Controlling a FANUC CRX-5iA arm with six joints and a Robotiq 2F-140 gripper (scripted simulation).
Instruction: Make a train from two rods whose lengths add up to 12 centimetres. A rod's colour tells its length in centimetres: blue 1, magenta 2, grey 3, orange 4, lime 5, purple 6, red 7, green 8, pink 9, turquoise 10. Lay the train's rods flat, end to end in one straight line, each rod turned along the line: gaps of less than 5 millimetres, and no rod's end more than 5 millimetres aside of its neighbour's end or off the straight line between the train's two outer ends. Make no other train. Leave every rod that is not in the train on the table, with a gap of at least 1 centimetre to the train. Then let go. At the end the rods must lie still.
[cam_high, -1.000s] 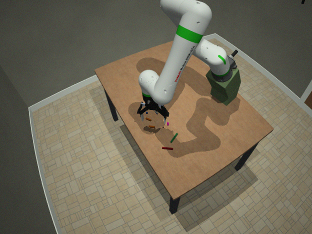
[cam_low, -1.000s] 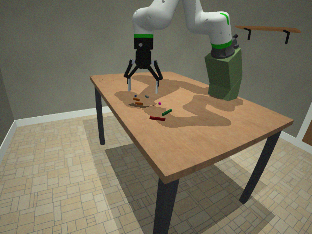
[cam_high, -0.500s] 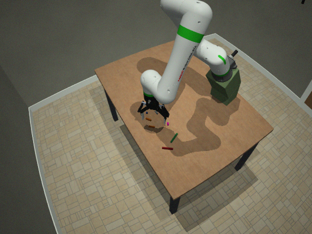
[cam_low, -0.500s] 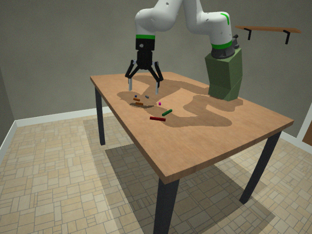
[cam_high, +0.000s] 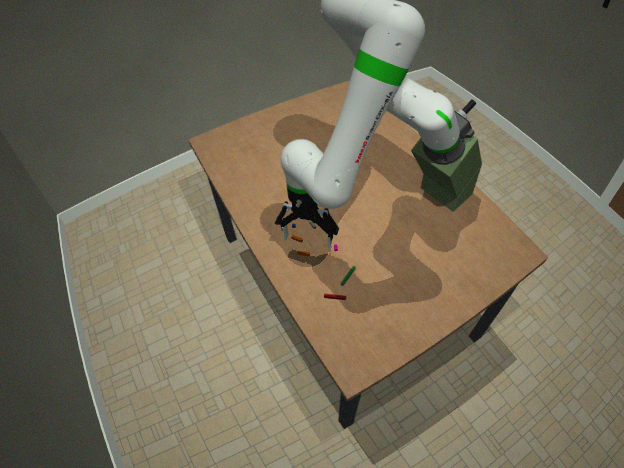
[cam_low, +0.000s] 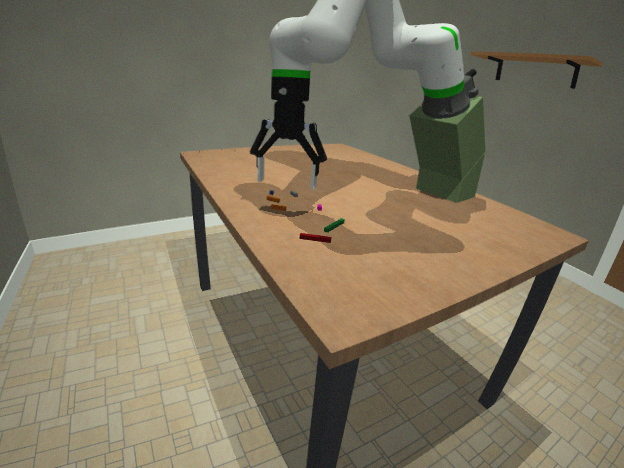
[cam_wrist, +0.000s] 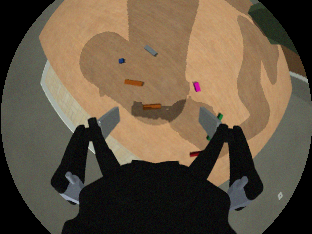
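Observation:
Several rods lie flat and apart near the table's left edge. Two orange rods lie close together, one (cam_high: 296, 238) (cam_low: 273, 198) (cam_wrist: 134, 83) farther in, the other (cam_high: 302, 253) (cam_low: 278, 207) (cam_wrist: 152, 105) nearer the edge. A green rod (cam_high: 347, 275) (cam_low: 333, 225) (cam_wrist: 219, 117) and a red rod (cam_high: 334, 296) (cam_low: 315, 237) (cam_wrist: 195, 153) lie to their right. A magenta rod (cam_high: 335, 247) (cam_low: 319, 206) (cam_wrist: 196, 87), a grey rod (cam_low: 293, 193) (cam_wrist: 151, 51) and a blue rod (cam_low: 271, 192) (cam_wrist: 122, 61) lie around them. My gripper (cam_high: 308, 232) (cam_low: 286, 177) (cam_wrist: 159, 113) is open and empty, hanging above the orange rods.
The arm's green base block (cam_high: 447, 173) (cam_low: 447, 148) stands at the back right of the table. The table's left edge (cam_high: 262, 261) is close to the rods. A wall shelf (cam_low: 536, 59) hangs at the right.

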